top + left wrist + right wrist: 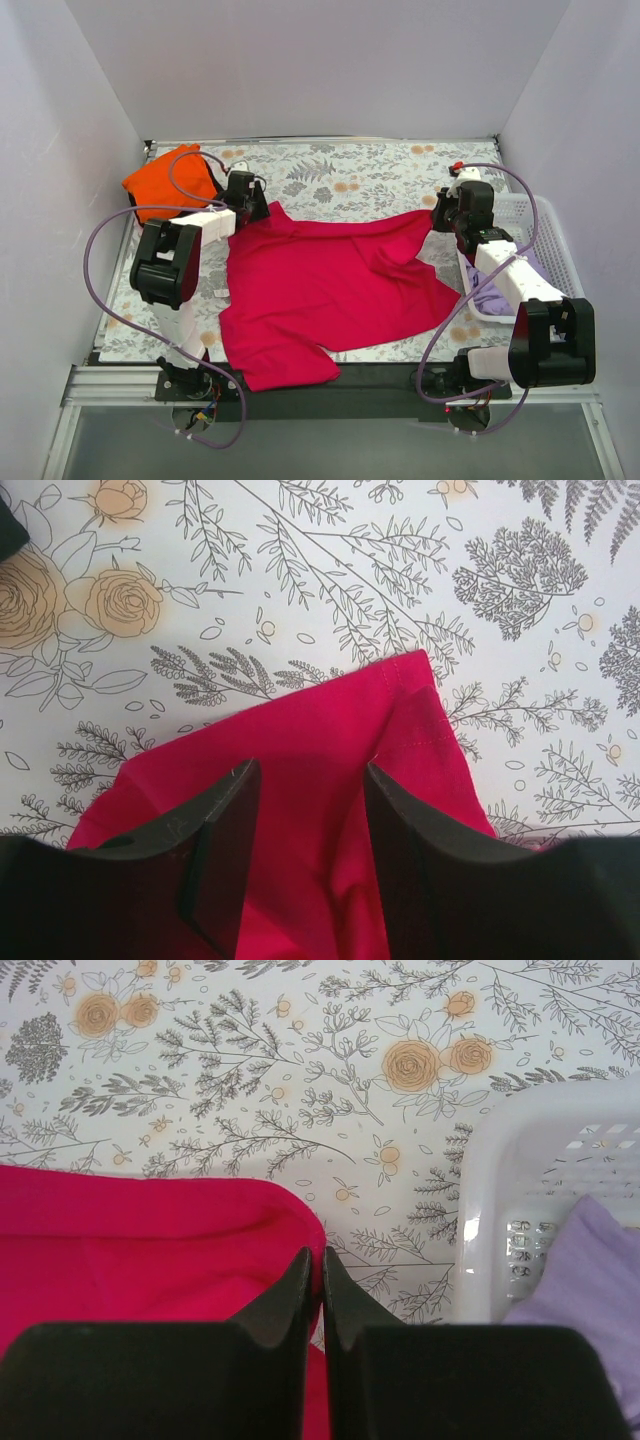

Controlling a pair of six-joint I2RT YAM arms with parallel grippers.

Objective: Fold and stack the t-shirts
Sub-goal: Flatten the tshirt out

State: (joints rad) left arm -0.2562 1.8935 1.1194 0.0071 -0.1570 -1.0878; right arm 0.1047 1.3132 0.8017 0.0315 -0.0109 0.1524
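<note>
Crimson t-shirt [320, 290] spread out, rumpled

Wide view: from above and behind the rig, my top camera looks steeply down on the whole table [340, 165]. My left wrist camera sits close behind the left gripper [310, 770], facing down past its jaws at the crimson t-shirt [320, 715] just ahead. My right wrist camera rides as near behind the right gripper [317, 1255], with the basket [490, 1190] to its right. All three views share that shirt and the floral tabletop.
</note>
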